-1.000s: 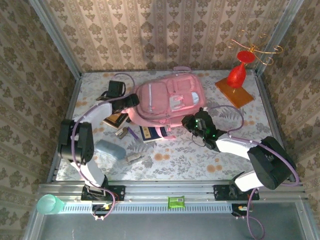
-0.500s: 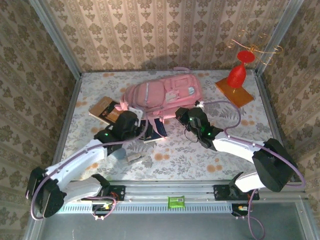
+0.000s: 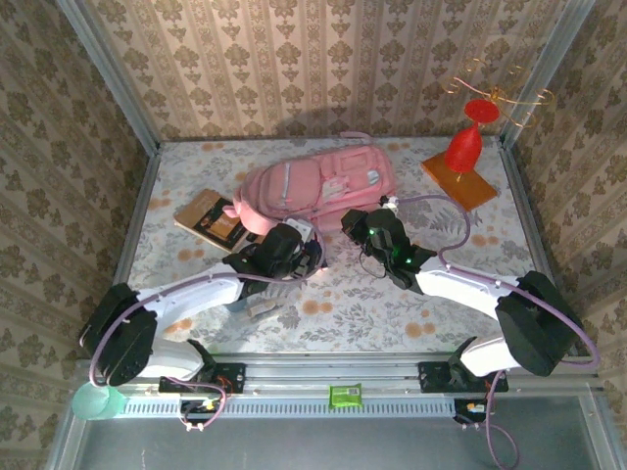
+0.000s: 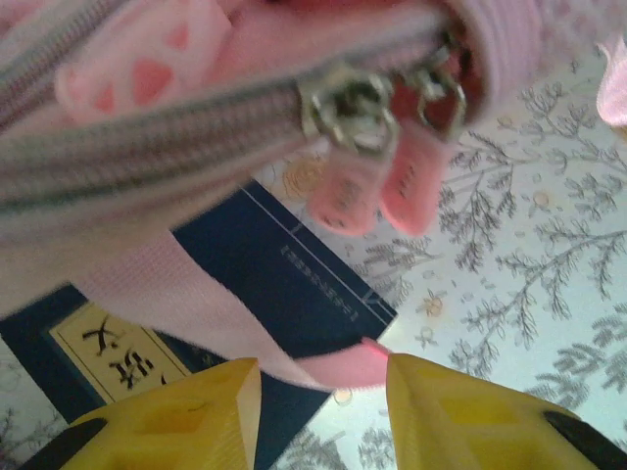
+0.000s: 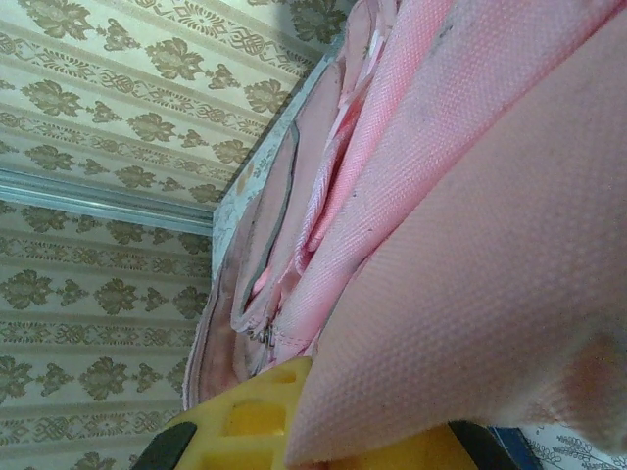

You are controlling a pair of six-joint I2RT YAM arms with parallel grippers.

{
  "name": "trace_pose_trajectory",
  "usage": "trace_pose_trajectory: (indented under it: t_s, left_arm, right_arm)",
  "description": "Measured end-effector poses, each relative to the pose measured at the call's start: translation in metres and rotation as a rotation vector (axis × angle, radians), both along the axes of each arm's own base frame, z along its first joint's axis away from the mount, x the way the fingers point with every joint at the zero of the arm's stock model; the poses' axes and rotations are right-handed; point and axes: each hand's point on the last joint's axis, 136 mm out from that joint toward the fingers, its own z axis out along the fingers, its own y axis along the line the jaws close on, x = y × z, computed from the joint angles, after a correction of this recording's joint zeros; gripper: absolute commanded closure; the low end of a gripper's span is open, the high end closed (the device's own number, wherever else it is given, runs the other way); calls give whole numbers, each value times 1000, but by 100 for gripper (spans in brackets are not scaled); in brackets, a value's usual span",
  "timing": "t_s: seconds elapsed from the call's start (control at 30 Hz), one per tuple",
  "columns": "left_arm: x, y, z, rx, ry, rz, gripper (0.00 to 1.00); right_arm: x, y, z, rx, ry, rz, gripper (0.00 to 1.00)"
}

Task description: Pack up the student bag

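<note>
The student bag (image 3: 313, 184), large and pink, lies at the back middle of the table with its near edge lifted. My right gripper (image 3: 355, 223) is at that near edge, shut on a fold of the bag's pink fabric (image 5: 470, 245); its yellow finger (image 5: 245, 416) shows under the cloth. My left gripper (image 3: 306, 253) hovers just in front of the bag. Its jaws stand apart, with the end of a pale pink strap (image 4: 333, 367) lying between the yellow fingers (image 4: 186, 416). Beneath them is a navy book (image 4: 284, 264). Two zip pulls (image 4: 358, 108) hang from the bag above.
A brown book (image 3: 209, 215) lies left of the bag. A red vase on a wooden board (image 3: 460, 162) stands at the back right. A small grey object (image 3: 263, 308) lies under the left arm. A green cup (image 3: 93, 401) sits at the near left rail.
My left arm swung from the bag's left side round to its near edge, over the navy book, and its jaws narrowed. The bag's near edge rose and the bag shifted left with the right gripper.
</note>
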Motion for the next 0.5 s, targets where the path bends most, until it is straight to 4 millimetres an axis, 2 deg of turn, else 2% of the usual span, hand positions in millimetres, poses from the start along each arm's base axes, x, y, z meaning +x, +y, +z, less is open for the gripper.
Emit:
trace_pose_trajectory:
  t_s: [0.3,0.5]
  left_arm:
    - [25,-11,20,-49,-87,9,60]
    - [29,-14,16,-43,-86,18,63]
  right_arm:
    - [-1,-1,3,5,-7,-1,95]
    - [-3,-3,2,4,-5,-1,95]
